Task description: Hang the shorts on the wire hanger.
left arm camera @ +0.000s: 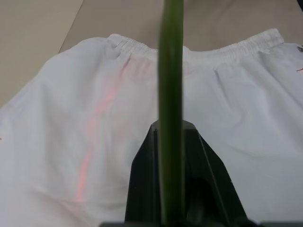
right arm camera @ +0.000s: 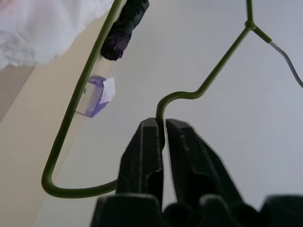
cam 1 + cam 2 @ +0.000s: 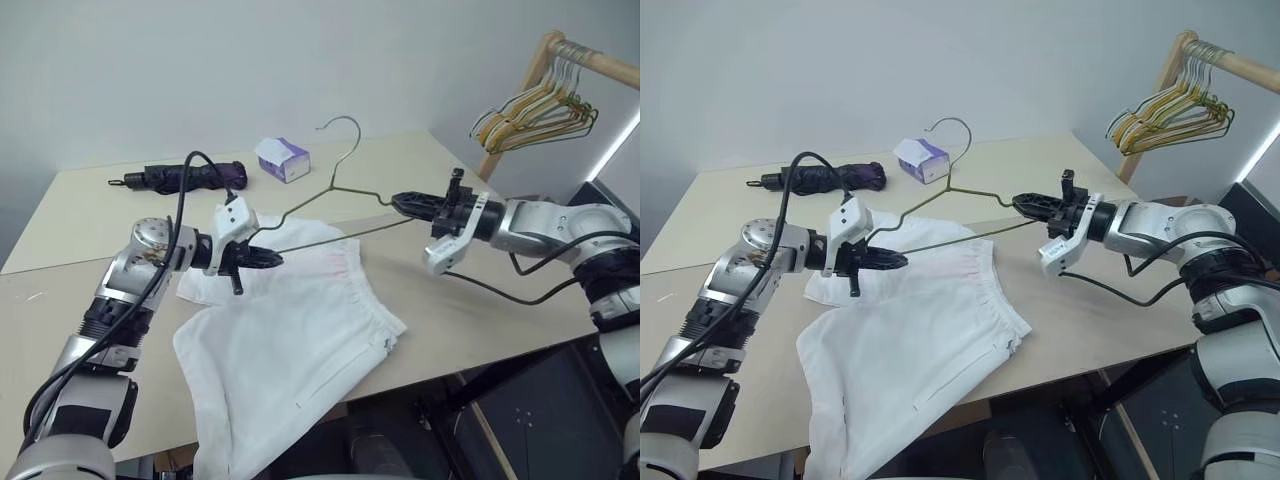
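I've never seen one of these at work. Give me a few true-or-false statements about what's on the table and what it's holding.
1. Both grippers, left and right, have the wire hanger. True.
2. The shorts already hang on the hanger. False: they lie flat on the table, under it.
3. A folded umbrella lies at the far side of the table. True.
4. The tissue box sits on the shorts. False: it stands apart, beyond them.
5. More hangers hang on a rail at the right. True.
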### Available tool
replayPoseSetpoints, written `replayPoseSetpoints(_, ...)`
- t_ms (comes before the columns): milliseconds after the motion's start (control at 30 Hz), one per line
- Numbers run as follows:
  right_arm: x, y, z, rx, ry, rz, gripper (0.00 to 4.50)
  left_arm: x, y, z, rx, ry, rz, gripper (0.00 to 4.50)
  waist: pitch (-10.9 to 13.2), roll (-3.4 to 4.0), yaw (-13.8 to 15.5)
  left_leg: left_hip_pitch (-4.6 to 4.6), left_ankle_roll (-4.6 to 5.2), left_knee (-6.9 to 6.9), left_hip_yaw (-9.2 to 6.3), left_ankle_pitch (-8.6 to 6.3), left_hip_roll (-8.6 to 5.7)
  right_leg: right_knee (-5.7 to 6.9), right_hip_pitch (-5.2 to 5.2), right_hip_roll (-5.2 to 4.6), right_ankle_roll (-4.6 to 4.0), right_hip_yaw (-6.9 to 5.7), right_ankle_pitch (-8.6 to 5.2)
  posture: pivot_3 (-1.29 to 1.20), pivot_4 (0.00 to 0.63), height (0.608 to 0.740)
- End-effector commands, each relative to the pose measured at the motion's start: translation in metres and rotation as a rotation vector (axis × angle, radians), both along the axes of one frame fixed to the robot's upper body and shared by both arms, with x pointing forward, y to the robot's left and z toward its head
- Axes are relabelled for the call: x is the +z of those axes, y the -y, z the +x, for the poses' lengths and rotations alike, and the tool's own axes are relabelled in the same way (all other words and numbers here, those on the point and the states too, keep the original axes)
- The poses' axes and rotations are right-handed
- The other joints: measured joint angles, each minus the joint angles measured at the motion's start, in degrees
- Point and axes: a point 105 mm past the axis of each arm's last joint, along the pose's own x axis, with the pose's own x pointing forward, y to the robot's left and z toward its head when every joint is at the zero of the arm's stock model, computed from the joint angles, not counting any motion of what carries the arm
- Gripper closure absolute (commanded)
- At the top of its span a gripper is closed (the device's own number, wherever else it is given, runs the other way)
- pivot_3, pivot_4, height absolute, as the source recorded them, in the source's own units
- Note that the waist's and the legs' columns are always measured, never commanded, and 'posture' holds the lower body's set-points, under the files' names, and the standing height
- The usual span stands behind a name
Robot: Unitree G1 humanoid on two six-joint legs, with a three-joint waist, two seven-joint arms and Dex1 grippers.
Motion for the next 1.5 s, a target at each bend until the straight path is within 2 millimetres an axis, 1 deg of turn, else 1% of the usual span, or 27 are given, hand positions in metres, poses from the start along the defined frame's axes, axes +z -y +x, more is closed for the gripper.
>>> replayPoseSetpoints(33, 0.011, -0.008, -0.016, 0.089, -0.1, 0.075, 2.66, 0.022, -0.009, 0.004, 0.025, 0.127, 0.005, 4.5, 0.0, -0.01, -0.2, 0.02, 0.0, 0.0, -0.02, 0.0, 0.01, -0.01, 0.04, 0.01, 0.0, 0.0, 0.0, -0.08, 0.0, 0.74)
replayPoseSetpoints(100, 0.01, -0.007, -0.021, 0.071, -0.217, 0.141, 1.89, 0.018, -0.015, 0.003, -0.004, 0.221, 0.095, 4.5, 0.0, -0.05, -0.6, 0.17, 0.0, 0.0, -0.07, 0.0, 0.0, -0.08, 0.29, 0.0, 0.01, -0.04, 0.01, -0.08, 0.0, 0.74)
replayPoseSetpoints(133, 0.009, -0.006, -0.023, 0.038, -0.298, 0.178, 1.55, 0.014, -0.019, 0.002, -0.034, 0.284, 0.17, 4.5, 0.0, -0.05, -0.7, 0.31, 0.01, -0.01, -0.12, -0.01, 0.02, -0.17, 0.49, -0.02, 0.0, -0.07, 0.02, -0.08, 0.0, 0.74)
replayPoseSetpoints(200, 0.009, -0.003, -0.024, -0.05, -0.512, 0.258, 0.84, 0.007, -0.023, -0.002, -0.106, 0.357, 0.268, 4.5, 0.0, -0.1, -0.6, 0.31, 0.02, -0.01, -0.19, -0.02, 0.07, -0.18, 0.57, -0.08, -0.01, -0.11, 0.05, -0.08, 0.0, 0.74)
replayPoseSetpoints(267, 0.01, 0.001, -0.027, -0.113, -0.74, 0.315, 0.17, 0.006, -0.024, -0.005, -0.14, 0.359, 0.284, 4.5, 0.0, -0.09, -0.4, 0.28, 0.02, 0.02, -0.23, -0.02, 0.12, -0.13, 0.59, -0.13, -0.01, -0.08, 0.08, -0.08, 0.0, 0.74)
replayPoseSetpoints(300, 0.01, 0.004, -0.028, -0.156, -0.857, 0.324, 0.05, 0.006, -0.024, -0.006, -0.16, 0.371, 0.297, 4.5, 0.0, -0.09, -0.3, 0.28, 0.03, 0.06, -0.23, -0.01, 0.12, -0.11, 0.58, -0.16, 0.03, -0.09, 0.11, -0.08, 0.0, 0.74)
replayPoseSetpoints(333, 0.009, 0.008, -0.028, -0.196, -0.939, 0.306, 0.05, 0.006, -0.024, -0.007, -0.177, 0.377, 0.307, 4.5, 0.0, -0.08, -0.3, 0.27, 0.03, 0.13, -0.22, -0.01, 0.14, -0.09, 0.58, -0.16, 0.05, -0.09, 0.13, -0.08, 0.0, 0.74)
replayPoseSetpoints(400, 0.007, 0.012, -0.026, -0.258, -1.007, 0.275, 0.05, 0.007, -0.024, -0.009, -0.206, 0.393, 0.319, 4.5, 0.0, -0.08, -0.1, 0.28, 0.04, 0.19, -0.2, -0.01, 0.17, -0.06, 0.56, -0.16, 0.07, -0.08, 0.21, -0.08, 0.0, 0.74)
replayPoseSetpoints(433, 0.004, 0.014, -0.023, -0.315, -1.049, 0.26, 0.05, 0.009, -0.022, -0.009, -0.213, 0.395, 0.314, 4.5, 0.0, -0.07, 0.0, 0.32, 0.04, 0.2, -0.2, 0.0, 0.2, -0.08, 0.56, -0.14, 0.05, -0.09, 0.21, -0.08, 0.0, 0.74)
replayPoseSetpoints(500, -0.001, 0.013, -0.021, -0.375, -1.1, 0.22, 0.05, 0.013, -0.019, -0.009, -0.224, 0.404, 0.298, 4.5, 0.0, -0.06, 0.3, 0.35, 0.04, 0.2, -0.16, 0.0, 0.23, -0.07, 0.51, -0.11, -0.16, -0.07, 0.07, -0.08, 0.0, 0.74)
replayPoseSetpoints(533, -0.009, 0.013, -0.018, -0.446, -1.133, 0.174, 0.05, 0.015, -0.017, -0.009, -0.228, 0.407, 0.29, 4.5, 0.0, -0.05, 0.4, 0.34, 0.04, 0.19, -0.15, 0.0, 0.24, -0.07, 0.48, -0.09, -0.2, -0.08, 0.05, -0.07, 0.0, 0.74)
replayPoseSetpoints(600, -0.017, 0.013, -0.014, -0.526, -1.151, 0.134, 0.05, 0.017, -0.014, -0.009, -0.237, 0.414, 0.282, 4.5, 0.0, -0.05, 0.6, 0.27, 0.04, 0.19, -0.1, 0.0, 0.25, -0.04, 0.36, -0.08, -0.19, -0.06, 0.06, -0.07, 0.0, 0.74)
replayPoseSetpoints(667, -0.02, 0.009, -0.009, -0.553, -1.159, 0.136, 0.05, 0.018, -0.012, -0.009, -0.245, 0.419, 0.275, 4.5, 0.0, -0.05, 0.9, 0.05, 0.04, 0.2, -0.07, 0.0, 0.21, -0.04, 0.13, -0.06, 0.04, -0.07, 0.19, -0.07, 0.0, 0.74)
replayPoseSetpoints(767, -0.026, 0.0, -0.005, -0.58, -1.182, 0.141, 0.05, 0.02, -0.009, -0.009, -0.25, 0.424, 0.263, 4.5, 0.0, -0.04, 1.3, -0.35, 0.04, 0.21, -0.03, 0.0, 0.12, 0.09, -0.34, 0.0, -0.06, -0.07, 0.24, -0.07, 0.0, 0.74)
replayPoseSetpoints(867, -0.029, -0.006, 0.0, -0.605, -1.195, 0.15, 0.66, 0.019, -0.008, -0.01, -0.256, 0.424, 0.263, 4.5, 0.0, -0.04, 1.9, -0.92, 0.05, 0.45, 0.01, 0.01, 0.12, 0.32, -0.87, 0.07, -0.06, -0.11, 0.25, -0.07, 0.0, 0.74)
replayPoseSetpoints(1033, -0.035, -0.012, -0.002, -0.598, -1.219, 0.131, 2.49, 0.019, -0.006, -0.01, -0.261, 0.427, 0.261, 4.5, 0.0, -0.03, 2.5, -1.37, 0.05, 0.82, 0.18, 0.0, 0.13, 0.34, -1.04, 0.06, -0.02, -0.35, 0.28, -0.06, 0.0, 0.74)
replayPoseSetpoints(1200, -0.035, -0.016, -0.004, -0.583, -1.219, 0.124, 4.33, 0.019, -0.006, -0.009, -0.259, 0.426, 0.255, 4.5, 0.0, -0.03, 3.5, -1.4, 0.05, 0.87, 0.21, 0.0, 0.12, 0.34, -1.05, 0.06, 0.01, -0.36, 0.3, -0.06, 0.0, 0.74)
replayPoseSetpoints(1233, -0.036, -0.016, -0.005, -0.582, -1.218, 0.119, 4.47, 0.019, -0.005, -0.009, -0.26, 0.429, 0.252, 4.5, 0.0, -0.03, 3.6, -1.4, 0.05, 0.87, 0.21, 0.0, 0.13, 0.34, -1.05, 0.07, 0.01, -0.37, 0.3, -0.07, 0.0, 0.74)
replayPoseSetpoints(1333, -0.037, -0.016, -0.006, -0.577, -1.221, 0.113, 4.47, 0.02, -0.004, -0.009, -0.265, 0.433, 0.23, 4.5, 0.0, -0.03, 3.6, -1.44, 0.05, 0.87, 0.23, 0.0, 0.12, 0.33, -1.07, 0.06, 0.01, -0.38, 0.3, -0.07, 0.0, 0.74)
replayPoseSetpoints(1433, -0.035, -0.015, -0.01, -0.547, -1.234, 0.112, 4.47, 0.024, 0.0, -0.01, -0.262, 0.428, 0.16, 4.5, 0.0, -0.03, 3.6, -1.44, 0.05, 0.88, 0.24, 0.0, 0.12, 0.33, -1.07, 0.06, 0.01, -0.39, 0.3, -0.07, 0.0, 0.74)
replayPoseSetpoints(1500, -0.034, -0.013, -0.015, -0.526, -1.258, 0.109, 4.5, 0.028, 0.0, -0.011, -0.259, 0.385, 0.087, 3.94, 0.0, -0.03, 3.7, -1.45, 0.05, 0.88, 0.23, 0.0, 0.12, 0.33, -1.07, 0.06, 0.0, -0.38, 0.31, -0.07, 0.0, 0.74)
